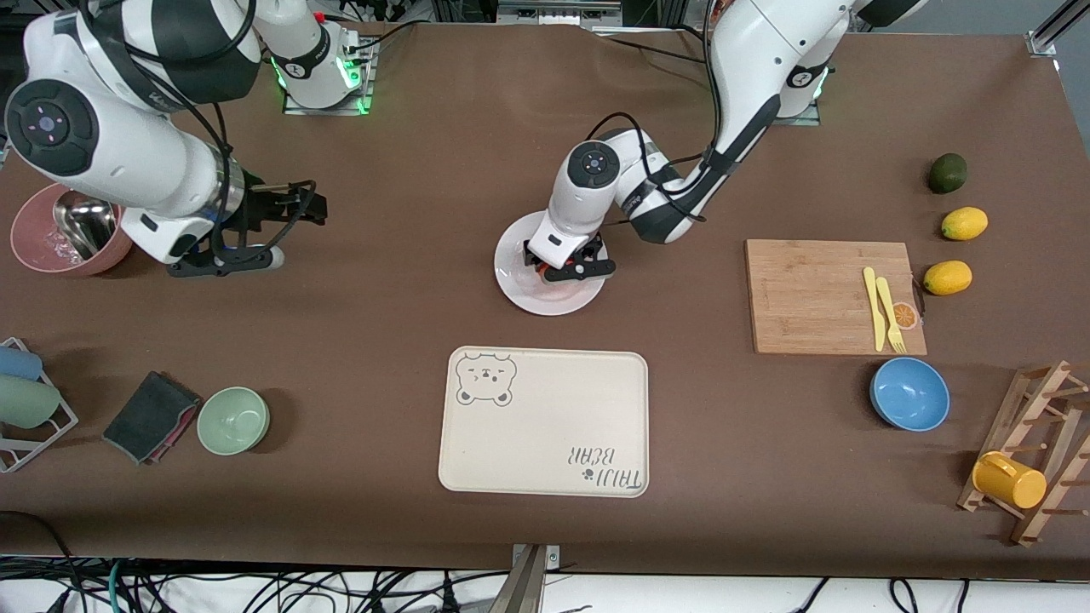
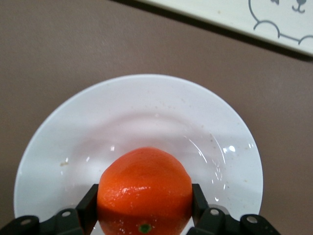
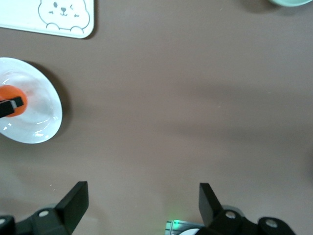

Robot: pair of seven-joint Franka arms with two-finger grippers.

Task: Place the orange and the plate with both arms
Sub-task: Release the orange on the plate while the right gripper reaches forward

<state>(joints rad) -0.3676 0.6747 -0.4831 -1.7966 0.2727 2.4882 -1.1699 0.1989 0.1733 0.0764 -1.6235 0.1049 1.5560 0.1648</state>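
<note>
The white plate (image 1: 545, 300) lies mid-table, farther from the front camera than the bear tray. My left gripper (image 1: 567, 266) is low over the plate and shut on the orange (image 2: 144, 188), a finger (image 2: 88, 205) on each side. I cannot tell whether the orange touches the plate (image 2: 146, 107). In the front view only a sliver of the orange (image 1: 542, 272) shows under the hand. My right gripper (image 1: 308, 205) is open and empty over bare table toward the right arm's end. Its wrist view (image 3: 142, 196) shows the plate (image 3: 41, 120) and orange (image 3: 8, 92) farther off.
The cream bear tray (image 1: 545, 421) lies nearer the front camera than the plate. Toward the left arm's end are a cutting board (image 1: 809, 298) with yellow cutlery, two lemons, a blue bowl (image 1: 909, 393) and a mug rack. A green bowl (image 1: 233, 420), a cloth and a pink bowl (image 1: 34, 247) are toward the right arm's end.
</note>
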